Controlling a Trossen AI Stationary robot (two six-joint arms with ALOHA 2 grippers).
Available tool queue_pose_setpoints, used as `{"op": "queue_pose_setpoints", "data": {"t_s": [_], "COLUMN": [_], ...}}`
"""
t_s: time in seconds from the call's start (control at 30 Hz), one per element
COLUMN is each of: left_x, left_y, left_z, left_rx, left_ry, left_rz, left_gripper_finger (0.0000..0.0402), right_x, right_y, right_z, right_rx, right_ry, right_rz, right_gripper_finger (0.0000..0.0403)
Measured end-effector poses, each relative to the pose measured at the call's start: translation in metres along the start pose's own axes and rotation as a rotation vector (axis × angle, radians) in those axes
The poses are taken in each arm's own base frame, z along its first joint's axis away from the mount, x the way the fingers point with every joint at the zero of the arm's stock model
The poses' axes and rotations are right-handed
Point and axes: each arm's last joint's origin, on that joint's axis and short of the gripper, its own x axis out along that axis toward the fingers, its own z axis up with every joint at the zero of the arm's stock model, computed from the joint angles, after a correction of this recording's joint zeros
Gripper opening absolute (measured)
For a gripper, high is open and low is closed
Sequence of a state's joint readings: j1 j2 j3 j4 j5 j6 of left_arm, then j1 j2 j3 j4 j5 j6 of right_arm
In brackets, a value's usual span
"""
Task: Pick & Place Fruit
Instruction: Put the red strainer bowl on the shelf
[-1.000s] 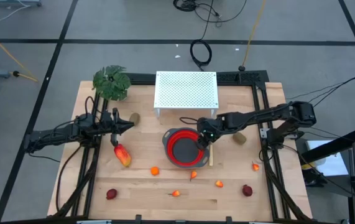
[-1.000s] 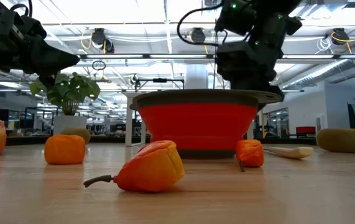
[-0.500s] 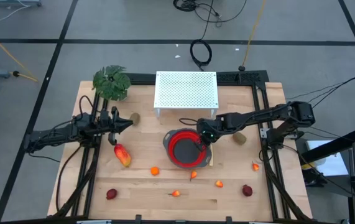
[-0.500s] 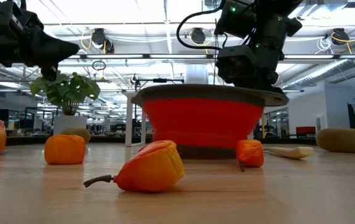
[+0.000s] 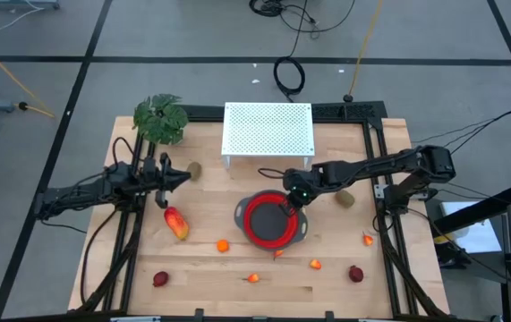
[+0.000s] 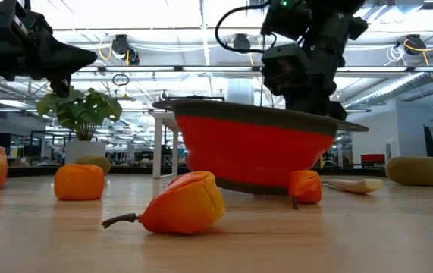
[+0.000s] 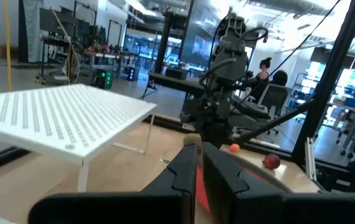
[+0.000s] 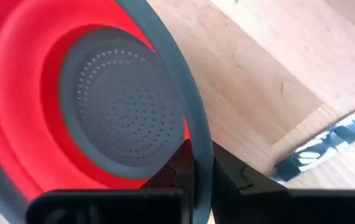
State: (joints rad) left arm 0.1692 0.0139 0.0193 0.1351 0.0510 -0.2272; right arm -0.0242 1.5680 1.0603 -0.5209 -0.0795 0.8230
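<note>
A red colander bowl (image 5: pixel 271 220) with a grey rim stands mid-table, tilted in the low view (image 6: pixel 254 152). My right gripper (image 5: pixel 289 204) is shut on its far right rim. Fruit lies around it. A red-yellow oblong one (image 5: pixel 175 223) is at the left. Brown oval ones (image 5: pixel 194 169) (image 5: pixel 345 199) lie farther back. Small orange ones (image 5: pixel 223 245) (image 5: pixel 315 264) and dark-red ones (image 5: pixel 160 280) (image 5: pixel 355 274) lie toward the near edge. My left gripper (image 5: pixel 186 178) hovers shut at the left, above the table, holding nothing. My right gripper pinches the bowl's grey rim (image 8: pixel 196 155), one finger inside the bowl and one outside. The fingers come slanting down from the table's far right. The bowl sits tilted in the hold, its rim higher on the left, its underside (image 6: pixel 258 188) close to the table.
A white perforated stand (image 5: pixel 268 130) is at the far middle and a leafy plant (image 5: pixel 160 119) at the far left corner. A slim knife (image 8: pixel 326 146) lies on the wood just right of the bowl. An orange stemmed fruit (image 6: pixel 186 205) lies close before the low camera.
My right gripper has shut on the bowl's rim. The bowl has slid a little toward the near edge and tipped, its left side rising, and now covers most of the knife in the high view.
</note>
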Motion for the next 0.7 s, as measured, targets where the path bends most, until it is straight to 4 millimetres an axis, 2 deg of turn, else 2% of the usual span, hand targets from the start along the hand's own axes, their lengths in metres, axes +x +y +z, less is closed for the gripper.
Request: {"op": "queue_pose_setpoints", "data": {"t_s": [0.47,0.7], "left_x": [-0.003,-0.002], "left_y": [-0.005,-0.004], "left_z": [0.021,0.023], "left_rx": [0.008,-0.116], "left_ry": [-0.223,-0.244], "left_rz": [-0.053,-0.022], "left_gripper_finger": [0.0024,0.0024], "right_x": [-0.036,-0.055], "right_y": [0.032,0.049], "right_z": [0.022,0.03], "right_rx": [-0.104,-0.174], "right_ry": [-0.128,-0.177], "right_rz": [0.123,0.183], "right_gripper_finger": [0.0011,0.0011]}}
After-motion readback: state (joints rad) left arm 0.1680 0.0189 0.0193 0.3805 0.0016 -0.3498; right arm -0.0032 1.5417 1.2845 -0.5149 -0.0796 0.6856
